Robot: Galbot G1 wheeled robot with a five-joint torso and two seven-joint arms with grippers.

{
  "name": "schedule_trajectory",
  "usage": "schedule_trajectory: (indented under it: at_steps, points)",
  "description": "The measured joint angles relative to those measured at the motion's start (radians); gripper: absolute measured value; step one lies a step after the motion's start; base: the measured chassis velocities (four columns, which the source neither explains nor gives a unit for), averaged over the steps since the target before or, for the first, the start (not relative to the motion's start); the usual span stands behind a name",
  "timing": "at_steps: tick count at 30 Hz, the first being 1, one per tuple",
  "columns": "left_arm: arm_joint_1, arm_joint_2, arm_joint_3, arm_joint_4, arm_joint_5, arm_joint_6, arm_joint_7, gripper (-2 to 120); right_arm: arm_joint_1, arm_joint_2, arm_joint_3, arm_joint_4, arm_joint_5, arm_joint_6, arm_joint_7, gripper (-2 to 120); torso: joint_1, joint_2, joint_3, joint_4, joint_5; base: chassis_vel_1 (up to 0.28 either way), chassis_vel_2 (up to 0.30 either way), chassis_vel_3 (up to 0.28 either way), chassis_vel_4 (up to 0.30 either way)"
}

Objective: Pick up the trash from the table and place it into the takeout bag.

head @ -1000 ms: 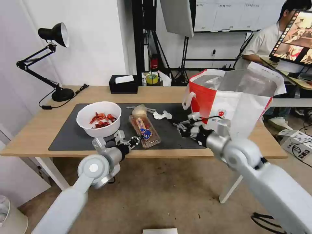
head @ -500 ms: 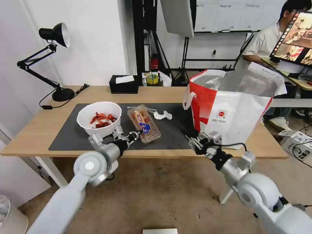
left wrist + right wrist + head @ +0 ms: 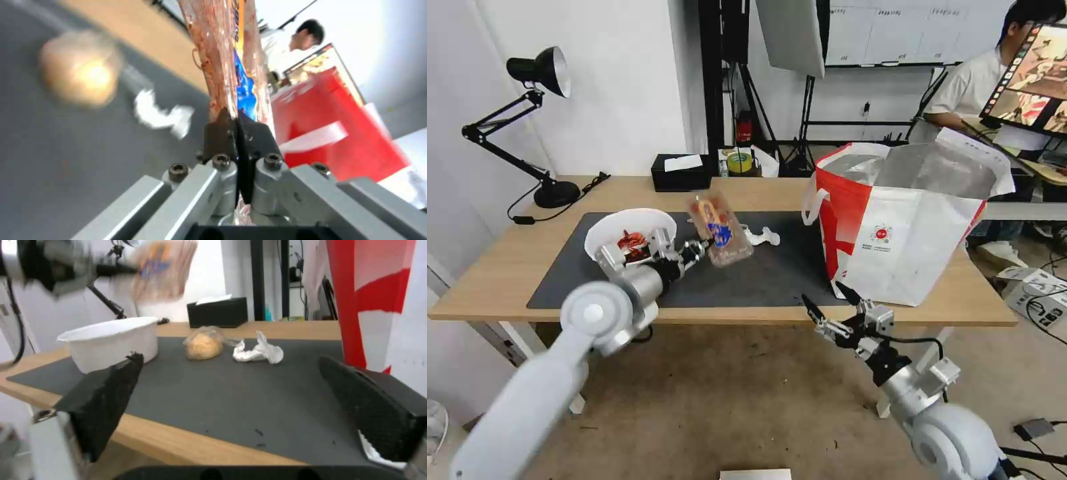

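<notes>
The left gripper (image 3: 699, 247), jaws clamped on the clear tray (image 3: 719, 229), should carry it level above the takeout bag (image 3: 904, 220); the right gripper (image 3: 827, 308) waits open-jawed above the bench (image 3: 494, 277), near its front edge.

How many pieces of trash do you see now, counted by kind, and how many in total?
White bowl of crayfish shells: 1
Clear plastic tray, lifted by the left gripper: 1
Knotted bag with beige lump: 1
Crumpled tissue: 1
Total: 4

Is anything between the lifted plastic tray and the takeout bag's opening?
Nothing visible. The left pincer, shut on the plastic tray, holds it above the mat; the takeout bag stands open beyond the tissue, which lies low.
</notes>
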Motion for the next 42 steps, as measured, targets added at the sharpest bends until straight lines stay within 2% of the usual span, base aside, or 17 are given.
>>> schedule_trajectory:
  at_steps: [3, 5, 6, 9, 10, 13, 15, 18, 19, 21, 26, 28, 30, 33, 34, 37, 42]
  points:
    - [-0.065, 0.004, 0.029, 0.015, -0.024, -0.006, -0.012, 0, -0.011, 0.011, -0.001, 0.000, -0.010, 0.002, 0.000, 100, 0.000, 0.000, 0.000, 0.0000, 0.0001, 0.000, 0.000, 0.000, 0.000]
    - [-0.163, 0.006, 0.077, 0.041, -0.055, -0.012, -0.023, 0, -0.027, 0.027, -0.004, 0.000, -0.027, 0.007, -0.001, 100, 0.000, 0.000, 0.000, 0.0000, 0.0001, 0.000, 0.000, 0.000, 0.000]
    - [-0.163, 0.006, 0.077, 0.041, -0.055, -0.012, -0.023, 0, -0.027, 0.027, -0.004, 0.000, -0.027, 0.007, -0.001, 100, 0.000, 0.000, 0.000, 0.0000, 0.0001, 0.000, 0.000, 0.000, 0.000]
    - [-0.296, 0.000, 0.151, 0.073, -0.082, -0.017, -0.029, 0, -0.043, 0.045, -0.005, 0.000, -0.043, 0.011, -0.002, 100, 0.000, 0.000, 0.000, -0.0001, 0.0001, 0.000, 0.000, 0.000, 0.000]
    - [-0.296, 0.000, 0.151, 0.073, -0.082, -0.017, -0.029, 0, -0.043, 0.045, -0.005, 0.000, -0.043, 0.011, -0.002, 100, 0.000, 0.000, 0.000, -0.0001, 0.0001, 0.000, 0.000, 0.000, 0.000]
    - [-0.424, -0.024, 0.231, 0.109, -0.106, -0.019, -0.031, 0, -0.048, 0.055, 0.000, 0.005, -0.047, 0.011, -0.002, 100, 0.000, 0.000, 0.000, -0.0001, 0.0001, 0.000, 0.000, 0.000, 0.000]
    - [-0.458, -0.032, 0.256, 0.122, -0.111, -0.023, -0.031, 0, -0.049, 0.056, 0.001, 0.006, -0.048, 0.011, -0.002, 100, 0.000, 0.000, 0.000, 0.0000, 0.0001, 0.000, 0.000, 0.000, 0.000]
    - [-0.563, -0.095, 0.339, 0.189, -0.117, -0.030, -0.029, 0, -0.052, 0.063, 0.004, 0.006, -0.052, 0.011, -0.001, 100, 0.000, 0.000, 0.000, -0.0001, 0.0001, 0.000, 0.000, 0.000, 0.000]
    - [-0.563, -0.095, 0.339, 0.189, -0.117, -0.030, -0.029, 0, -0.052, 0.063, 0.004, 0.006, -0.052, 0.011, -0.001, 100, 0.000, 0.000, 0.000, -0.0001, 0.0001, 0.000, 0.000, 0.000, 0.000]
    - [-0.636, -0.158, 0.405, 0.250, -0.095, -0.036, -0.023, 0, -0.054, 0.073, 0.001, 0.007, -0.059, 0.011, -0.001, 100, 0.000, 0.000, 0.000, -0.0003, 0.0005, 0.000, 0.000, 0.000, 0.000]
    - [-0.691, -0.229, 0.458, 0.309, -0.059, -0.041, -0.008, 0, -0.060, 0.091, -0.005, 0.008, -0.071, 0.010, -0.001, 100, 0.000, 0.000, 0.000, -0.0002, 0.0004, 0.000, 0.000, 0.000, 0.000]
    - [-0.723, -0.294, 0.480, 0.371, -0.028, -0.051, -0.004, 0, -0.066, 0.106, -0.009, 0.008, -0.080, 0.010, -0.001, 100, 0.000, 0.000, 0.000, -0.0001, 0.0003, 0.000, 0.000, 0.000, 0.000]
    - [-0.732, -0.313, 0.488, 0.391, -0.015, -0.055, -0.004, 0, -0.068, 0.112, -0.011, 0.008, -0.082, 0.010, -0.001, 100, 0.000, 0.000, 0.000, -0.0002, 0.0003, 0.000, 0.000, 0.000, 0.000]
    - [-0.774, -0.380, 0.534, 0.467, 0.055, -0.072, 0.017, 0, -0.071, 0.124, -0.021, 0.007, -0.089, 0.010, -0.002, 100, 0.000, 0.000, 0.000, -0.0003, 0.0006, 0.000, 0.000, 0.000, 0.000]
    - [-0.774, -0.380, 0.534, 0.467, 0.055, -0.072, 0.017, 0, -0.071, 0.124, -0.021, 0.007, -0.089, 0.010, -0.002, 100, 0.000, 0.000, 0.000, -0.0003, 0.0006, 0.000, 0.000, 0.000, 0.000]
    - [-0.788, -0.421, 0.599, 0.520, 0.175, -0.085, 0.047, 0, -0.074, 0.127, -0.025, 0.005, -0.092, 0.010, -0.003, 100, 0.000, 0.000, 0.000, -0.0003, 0.0003, 0.000, 0.000, 0.000, 0.000]
    - [-0.792, -0.432, 0.664, 0.544, 0.294, -0.089, 0.076, 0, -0.074, 0.126, -0.026, 0.005, -0.092, 0.010, -0.003, 100, 0.000, 0.000, 0.000, -0.0001, 0.0003, 0.000, 0.000, 0.000, 0.000]
